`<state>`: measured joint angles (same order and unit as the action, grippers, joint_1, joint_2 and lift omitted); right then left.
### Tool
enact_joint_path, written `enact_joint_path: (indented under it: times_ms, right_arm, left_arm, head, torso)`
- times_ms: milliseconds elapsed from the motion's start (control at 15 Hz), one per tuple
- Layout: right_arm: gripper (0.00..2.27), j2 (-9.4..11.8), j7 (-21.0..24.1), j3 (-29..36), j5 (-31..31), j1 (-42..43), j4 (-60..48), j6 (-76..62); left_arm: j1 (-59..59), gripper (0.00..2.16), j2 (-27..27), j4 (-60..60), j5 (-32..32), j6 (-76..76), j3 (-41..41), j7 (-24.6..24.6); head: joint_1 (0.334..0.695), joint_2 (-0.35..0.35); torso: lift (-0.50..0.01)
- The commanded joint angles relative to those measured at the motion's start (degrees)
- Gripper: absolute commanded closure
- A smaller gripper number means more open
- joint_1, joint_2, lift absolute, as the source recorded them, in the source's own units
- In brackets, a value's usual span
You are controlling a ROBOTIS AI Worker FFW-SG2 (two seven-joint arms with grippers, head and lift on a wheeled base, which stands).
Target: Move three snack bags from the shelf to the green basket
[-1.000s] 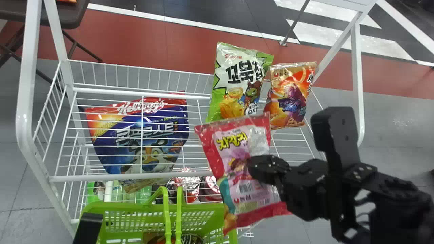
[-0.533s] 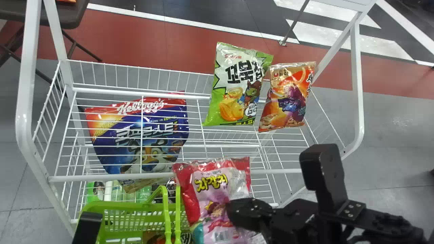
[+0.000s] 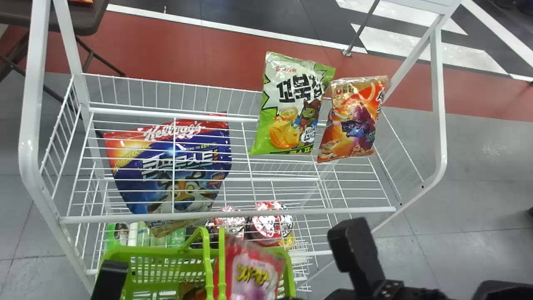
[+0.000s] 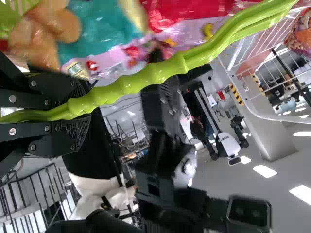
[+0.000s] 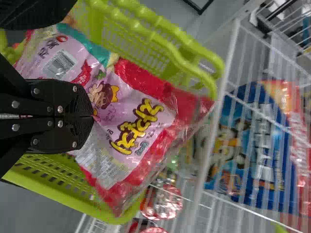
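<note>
Pink and red snack bag at bottom middle of head view, over green basket; right gripper, near bottom edge, right of middle, pinched tight on bag; left gripper at lower left, clamped on basket handle; green and white snack bag and orange snack bag side by side on white wire shelf, right of top middle; blue cereal bag left of middle.

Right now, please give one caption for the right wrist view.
Right gripper holding a pink snack bag over the green basket, near the shelf.
</note>
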<state>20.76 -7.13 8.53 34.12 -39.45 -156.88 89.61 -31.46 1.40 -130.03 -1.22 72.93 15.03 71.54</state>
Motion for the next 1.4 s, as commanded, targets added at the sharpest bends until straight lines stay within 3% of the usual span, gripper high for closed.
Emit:
enact_joint_path:
  times_ms: [0, 333, 400, 467, 600, 667, 933, 1200, 1333]
  right_arm:
    - [2.23, 0.9, 0.0, -4.9, -4.0, -0.3, 5.7, 0.5]
    - [2.22, 1.4, 0.5, -12.2, -11.2, 1.6, 15.6, -0.5]
    - [2.12, 1.4, 0.8, -12.3, -12.8, 1.6, 16.3, -3.3]
    - [1.75, 1.5, 0.9, -12.3, -14.0, 1.6, 16.4, -4.4]
    - [0.08, 1.6, 0.8, -10.9, -14.0, 0.7, 15.1, -6.9]
    - [0.00, 1.5, 0.1, -10.1, -13.8, 0.3, 13.8, -7.6]
    - [0.06, 0.3, -3.7, -4.9, -8.8, -0.5, 7.5, -8.4]
    - [0.10, -3.6, -4.8, 2.5, -4.1, 2.2, 4.5, -9.8]
    - [0.10, -4.9, -5.1, 6.4, -4.1, 4.0, 6.8, -18.5]
  left_arm:
    - [0.0, 2.04, 0.1, -0.1, 0.0, 0.2, 0.1, 0.0]
    - [0.0, 2.04, 0.1, -0.5, 0.3, 0.9, 0.3, 0.0]
    - [-0.2, 2.04, 0.2, -0.7, 0.3, 0.9, 0.2, 0.0]
    - [-0.4, 2.04, 0.3, -0.8, 0.3, 0.9, -0.1, 0.0]
    - [-0.4, 2.04, 0.3, -0.8, 0.2, 0.9, -0.4, 0.0]
    - [-0.4, 2.04, 0.2, -0.8, 0.3, 0.9, -0.3, 0.0]
    - [-0.2, 2.04, 0.0, -0.7, 0.4, 0.7, -0.1, -0.1]
    - [-0.3, 2.04, -0.1, -0.7, 0.5, 0.7, 0.0, -0.2]
    - [-0.3, 2.04, -0.1, -0.7, 0.5, 0.3, 0.0, -0.2]
  head:
    - [0.695, -0.350]
    - [0.695, -0.350]
    - [0.695, -0.350]
    - [0.695, -0.350]
    - [0.695, -0.350]
    - [0.695, -0.350]
    - [0.695, -0.350]
    - [0.695, -0.350]
    - [0.695, -0.350]
  torso:
    - [-0.043]
    - [-0.043]
    - [-0.043]
    - [-0.043]
    - [-0.043]
    - [-0.043]
    - [-0.043]
    - [-0.043]
    - [-0.043]
